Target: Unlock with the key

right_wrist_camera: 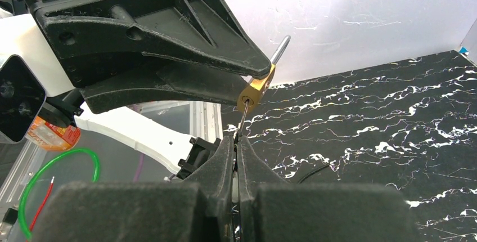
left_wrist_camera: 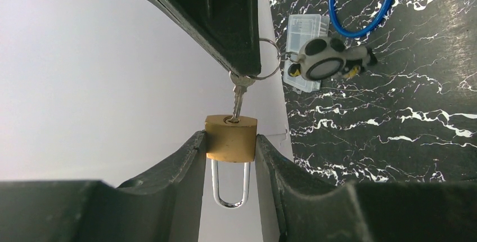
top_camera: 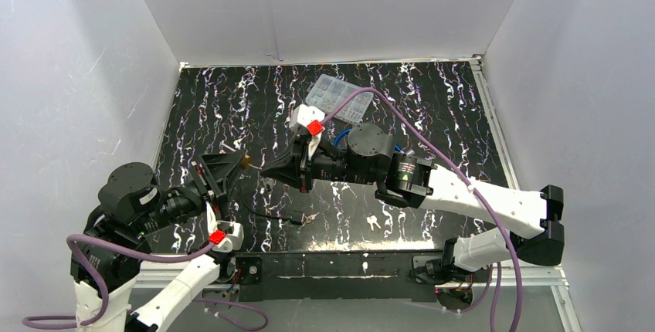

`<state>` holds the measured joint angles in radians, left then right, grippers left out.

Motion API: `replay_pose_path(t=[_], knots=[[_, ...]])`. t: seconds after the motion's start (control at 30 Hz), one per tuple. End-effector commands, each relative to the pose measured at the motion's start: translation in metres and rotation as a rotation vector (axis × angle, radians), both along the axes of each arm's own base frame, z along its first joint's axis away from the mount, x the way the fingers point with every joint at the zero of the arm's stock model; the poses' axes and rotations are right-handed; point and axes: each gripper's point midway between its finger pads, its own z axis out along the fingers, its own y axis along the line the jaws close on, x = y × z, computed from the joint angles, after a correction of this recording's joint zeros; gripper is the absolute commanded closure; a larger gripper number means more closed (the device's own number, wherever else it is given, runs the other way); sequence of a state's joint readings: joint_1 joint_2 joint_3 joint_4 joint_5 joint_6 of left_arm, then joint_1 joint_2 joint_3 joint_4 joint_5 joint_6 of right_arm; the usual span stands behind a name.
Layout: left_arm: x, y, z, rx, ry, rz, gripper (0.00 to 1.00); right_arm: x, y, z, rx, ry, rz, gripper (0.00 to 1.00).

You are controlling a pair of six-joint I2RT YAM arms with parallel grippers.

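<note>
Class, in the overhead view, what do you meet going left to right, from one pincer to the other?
left pincer → brass padlock, which it clamps → right pincer, pinching the key

From my remote desk I see a clear box [top_camera: 334,93] toward the back of the black marbled table [top_camera: 463,108], a thin black cord [top_camera: 272,213] near the front, white walls [top_camera: 332,8] on three sides

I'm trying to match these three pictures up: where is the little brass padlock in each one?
Top external: padlock left of centre, a tiny brass speck.
Left wrist: padlock lower centre, key in its top.
Right wrist: padlock just above centre.
Shared landmark: black marbled table.
</note>
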<state>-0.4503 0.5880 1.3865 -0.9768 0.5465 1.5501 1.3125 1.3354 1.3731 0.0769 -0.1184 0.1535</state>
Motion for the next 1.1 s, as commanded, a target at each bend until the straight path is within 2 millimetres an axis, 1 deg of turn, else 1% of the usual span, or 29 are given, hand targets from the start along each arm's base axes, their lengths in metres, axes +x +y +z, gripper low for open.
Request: replay_pose_path(t=[0.0,0.27,0.6,0.63,0.77,0.93,1.07], knots=[[-0.001,-0.002,0.0,0.01,-0.011,-0.016,1.0,-0.003,-0.002,0.033,0.083,-0.012,0.004,0.99],[-0.003,-0.002,0.002,0.008,-0.021,-0.024,1.0,-0.003,0.002,0.032,0.076,0.0,0.007,0.99],[-0.002,-0.001,0.002,0.024,-0.048,-0.025,1.0,0.008,0.016,0.03,0.028,0.062,-0.044,0.99],[-0.001,-0.001,0.0,0.034,-0.059,-0.027,1.0,0.009,0.019,0.027,0.016,0.071,-0.049,0.99],[-0.004,-0.002,-0.009,0.095,-0.125,-0.066,1.0,0.007,0.023,0.03,0.022,0.091,-0.031,0.99],[-0.006,-0.005,-0.012,0.135,-0.167,-0.105,1.0,0.008,0.024,0.035,0.04,0.105,-0.038,0.99],[-0.004,-0.005,-0.012,0.143,-0.172,-0.103,1.0,0.01,0.025,0.037,0.048,0.117,-0.049,0.99]])
